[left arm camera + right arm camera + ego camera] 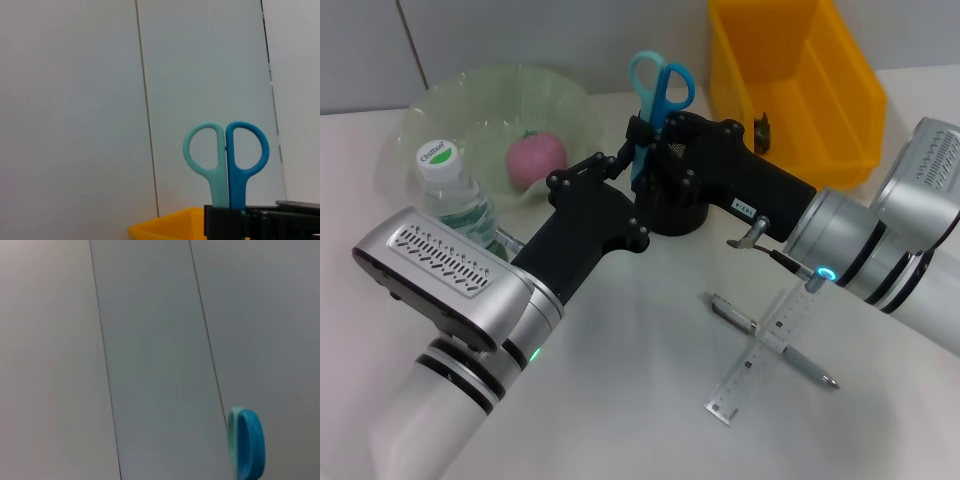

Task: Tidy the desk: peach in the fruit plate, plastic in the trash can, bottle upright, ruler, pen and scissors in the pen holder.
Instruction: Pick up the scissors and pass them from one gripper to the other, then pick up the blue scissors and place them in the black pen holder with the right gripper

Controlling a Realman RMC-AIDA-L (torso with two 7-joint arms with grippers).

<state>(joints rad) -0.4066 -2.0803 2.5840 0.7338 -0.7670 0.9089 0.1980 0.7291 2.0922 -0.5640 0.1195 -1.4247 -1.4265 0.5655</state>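
Near right, a pen (775, 341) and ruler (762, 352) are lying crossed on the tabletop (620, 400). Both arms are reaching inward, the left gripper (638, 150) clenching and right gripper (655, 150) jaws closing on upright scissors (658, 95) above the holder (675, 215). Farther left, a peach (535, 157) is sitting in the plate (470, 110).

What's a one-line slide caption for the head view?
Both claws meet at the scissors held above the pen holder; ruler and pen lie crossed on the desk.

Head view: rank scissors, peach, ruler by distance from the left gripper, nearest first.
From the left gripper:
1. scissors: at the fingers, standing handles-up over the pen holder.
2. peach: to its left, in the fruit plate.
3. ruler: farthest, flat on the desk to the right, crossing the pen.
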